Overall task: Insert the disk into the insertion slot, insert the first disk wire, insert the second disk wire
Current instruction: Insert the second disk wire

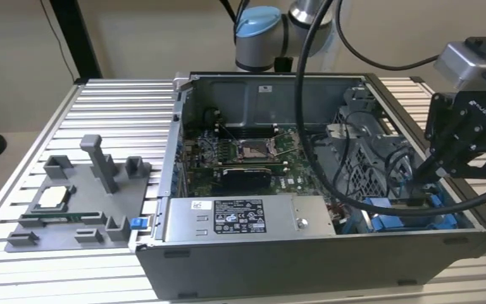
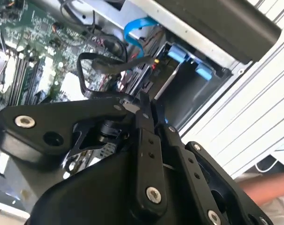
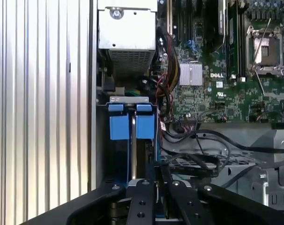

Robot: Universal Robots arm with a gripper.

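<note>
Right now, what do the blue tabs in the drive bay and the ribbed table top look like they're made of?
The blue tabs look like moulded plastic: uniform bright colour, matte, soft-edged. The ribbed table top looks like bare metal, probably aluminium: silvery, with parallel ribs and streaky highlights. The drive bay around the tabs appears to be grey sheet metal.

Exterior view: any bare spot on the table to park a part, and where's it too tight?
Free: ribbed table top behind the grey fixture tray, beside the computer case; also a strip at the exterior view's right. Crowded: the case corner by the blue drive bay, where the gripper and black cables sit.
</note>
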